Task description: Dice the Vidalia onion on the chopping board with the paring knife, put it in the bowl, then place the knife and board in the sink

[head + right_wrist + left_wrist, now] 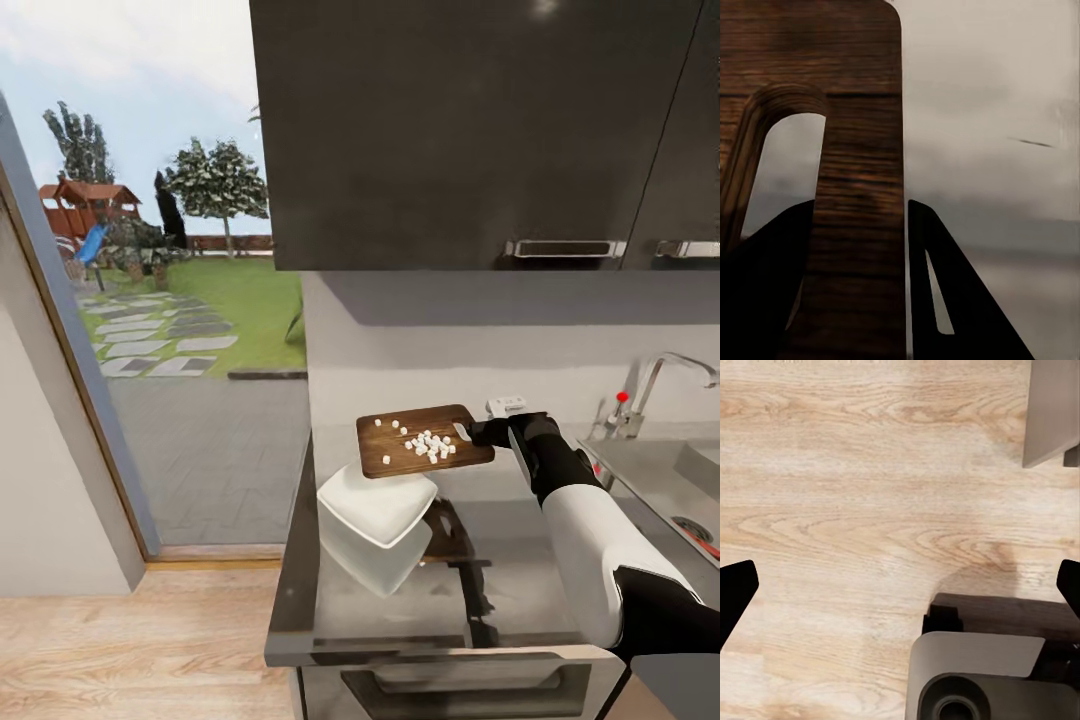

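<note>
Jaws of the right gripper [470, 432] are clamped on the handle end of the chopping board [420, 441], held above the desk [520, 570]. Diced onion [430, 444] lies on it. At its 7 o'clock sits the bowl [378, 505]. Left gripper [900, 585] jaws are spread over wooden floor [855, 487].

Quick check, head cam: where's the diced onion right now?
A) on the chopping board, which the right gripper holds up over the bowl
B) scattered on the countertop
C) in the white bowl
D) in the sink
A: the white onion pieces lie on the chopping board, which the right gripper grips at its handle end, lifted over the bowl, which looks empty.
</note>
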### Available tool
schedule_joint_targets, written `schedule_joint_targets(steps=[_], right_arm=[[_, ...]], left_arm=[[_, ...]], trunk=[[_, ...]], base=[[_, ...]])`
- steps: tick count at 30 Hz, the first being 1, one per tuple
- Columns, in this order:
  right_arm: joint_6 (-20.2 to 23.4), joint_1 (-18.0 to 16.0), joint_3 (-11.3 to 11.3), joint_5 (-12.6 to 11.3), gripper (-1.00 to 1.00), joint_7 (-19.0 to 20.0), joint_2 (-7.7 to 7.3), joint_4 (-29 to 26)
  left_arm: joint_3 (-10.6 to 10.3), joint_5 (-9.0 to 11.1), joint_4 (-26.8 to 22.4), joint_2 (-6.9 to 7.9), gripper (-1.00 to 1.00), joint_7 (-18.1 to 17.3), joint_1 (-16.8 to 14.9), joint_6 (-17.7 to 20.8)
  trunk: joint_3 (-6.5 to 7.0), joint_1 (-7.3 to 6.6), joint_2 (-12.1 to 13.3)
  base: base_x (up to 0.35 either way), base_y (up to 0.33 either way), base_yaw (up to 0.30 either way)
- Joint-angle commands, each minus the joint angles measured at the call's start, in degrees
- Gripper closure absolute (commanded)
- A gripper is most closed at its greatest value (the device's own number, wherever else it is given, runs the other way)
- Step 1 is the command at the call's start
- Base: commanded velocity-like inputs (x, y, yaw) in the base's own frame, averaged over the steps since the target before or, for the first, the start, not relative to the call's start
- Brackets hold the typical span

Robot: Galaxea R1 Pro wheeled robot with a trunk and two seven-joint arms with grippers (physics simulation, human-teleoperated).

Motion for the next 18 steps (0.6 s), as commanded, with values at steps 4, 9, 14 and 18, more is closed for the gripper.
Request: schedule_joint_targets(steps=[4,9,14,18], right_arm=[[0.17,-0.04,-0.19,0.62,1.00,0.48,0.10,-0.03],[0.17,-0.04,-0.18,0.63,1.00,0.48,0.12,0.00],[0.19,-0.04,-0.18,0.69,1.00,0.48,0.27,0.07],[0.25,-0.04,-0.11,0.71,1.00,-0.82,0.75,0.52]], left_arm=[[-0.20,0.36,0.23,-0.08,-1.00,0.04,-0.12,-0.46],[-0.20,0.36,0.20,-0.13,-1.00,0.04,-0.12,-0.46],[-0.20,0.36,0.19,-0.18,-1.00,0.04,-0.12,-0.46],[-0.20,0.36,0.20,-0.19,-1.00,0.04,-0.12,-0.46]], trunk=[[0.28,0.01,-0.06],[0.73,0.01,-0.06],[1.14,0.01,-0.06],[1.18,0.01,-0.06]], base=[[0.000,0.000,0.000],[0.000,0.000,0.000],[0.000,0.000,0.000],[0.000,0.000,0.000]])
